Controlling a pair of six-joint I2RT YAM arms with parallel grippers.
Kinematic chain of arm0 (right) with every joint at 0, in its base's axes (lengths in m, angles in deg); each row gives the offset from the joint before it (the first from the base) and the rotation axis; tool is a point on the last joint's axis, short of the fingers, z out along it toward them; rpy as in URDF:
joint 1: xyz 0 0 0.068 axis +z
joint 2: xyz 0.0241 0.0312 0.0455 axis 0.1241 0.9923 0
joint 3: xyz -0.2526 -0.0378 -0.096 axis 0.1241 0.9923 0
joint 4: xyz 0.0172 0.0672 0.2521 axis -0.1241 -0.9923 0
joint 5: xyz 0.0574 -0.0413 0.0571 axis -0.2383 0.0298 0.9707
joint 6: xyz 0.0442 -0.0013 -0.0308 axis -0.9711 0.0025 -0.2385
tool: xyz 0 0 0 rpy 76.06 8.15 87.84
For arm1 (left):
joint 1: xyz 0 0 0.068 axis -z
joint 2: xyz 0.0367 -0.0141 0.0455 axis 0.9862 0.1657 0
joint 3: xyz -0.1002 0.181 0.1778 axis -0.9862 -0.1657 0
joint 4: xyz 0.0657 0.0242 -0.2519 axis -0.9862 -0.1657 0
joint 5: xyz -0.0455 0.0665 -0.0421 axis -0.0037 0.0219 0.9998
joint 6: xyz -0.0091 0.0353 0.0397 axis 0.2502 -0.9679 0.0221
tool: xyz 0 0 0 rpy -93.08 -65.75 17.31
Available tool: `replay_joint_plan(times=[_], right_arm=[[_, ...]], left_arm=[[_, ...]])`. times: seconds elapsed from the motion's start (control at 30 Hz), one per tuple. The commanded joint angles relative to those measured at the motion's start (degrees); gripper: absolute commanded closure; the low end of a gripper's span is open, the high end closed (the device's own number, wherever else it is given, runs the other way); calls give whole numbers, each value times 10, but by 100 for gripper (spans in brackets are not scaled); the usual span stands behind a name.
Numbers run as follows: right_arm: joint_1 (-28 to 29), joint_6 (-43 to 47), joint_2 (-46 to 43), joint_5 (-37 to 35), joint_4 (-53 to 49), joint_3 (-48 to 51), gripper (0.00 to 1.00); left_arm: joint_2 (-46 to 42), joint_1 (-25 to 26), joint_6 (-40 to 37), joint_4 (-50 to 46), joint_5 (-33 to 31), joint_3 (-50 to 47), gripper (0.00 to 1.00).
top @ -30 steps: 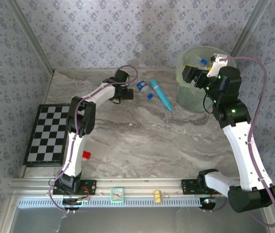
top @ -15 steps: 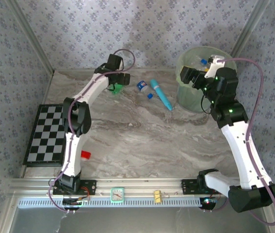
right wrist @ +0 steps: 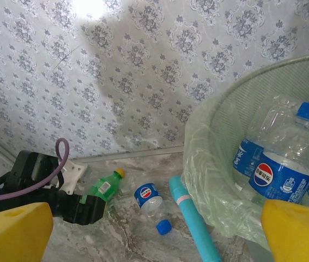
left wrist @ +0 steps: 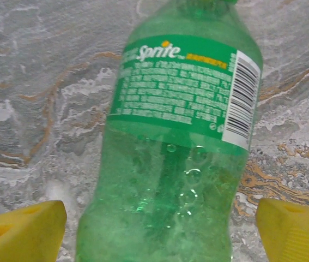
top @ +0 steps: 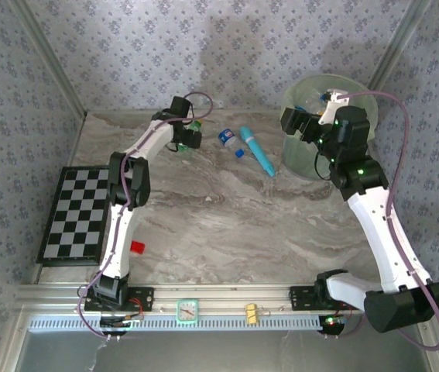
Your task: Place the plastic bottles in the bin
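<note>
The left tool [left wrist: 154, 232] stands open low over the tabletop [left wrist: 45, 82], its two yellow fingers [left wrist: 20, 229] on either side of a green bottle [left wrist: 170, 164]. A gap of marbled surface shows between each finger and the plastic. The green bottle lies on its side with its base toward the wrist and its labelled part farther out. From the right wrist its yellow cap is seen pointing toward the back wall [right wrist: 143, 54]. Just to the right of it on the tabletop lies a clear bottle [right wrist: 149, 197] with a blue label and a blue cap, apart from the green one. Beyond that lies a slim teal tube [right wrist: 189, 215], one end close to the foot of the bin [right wrist: 200, 164]. The right tool [right wrist: 154, 234] is spread wide and grips nothing. It hangs at the bin's left rim, its yellow tips framing the view into the bin. The bin stands at the far right of the tabletop, and several blue-labelled bottles [right wrist: 274, 174] lie inside it. Well away, on the near left, a red block [top: 136, 246] sits beside the left arm, next to a checkerboard [top: 72, 213].
</note>
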Motion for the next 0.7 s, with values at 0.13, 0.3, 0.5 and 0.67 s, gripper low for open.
replay_joint_plan(times=[0.13, 0.3, 0.5, 0.67], right_arm=[[7, -5, 1, -3, 4, -2, 0], [11, -6, 0, -2, 4, -3, 0], [20, -14, 8, 18, 5, -3, 0], [30, -26, 24, 64, 16, -1, 0]], left_arm=[[22, 2, -7, -18, 26, 28, 26], [16, 2, 1, -23, 41, 27, 47], [-77, 2, 48, 60, 81, -83, 51], [-218, 2, 120, 224, 154, -280, 50]])
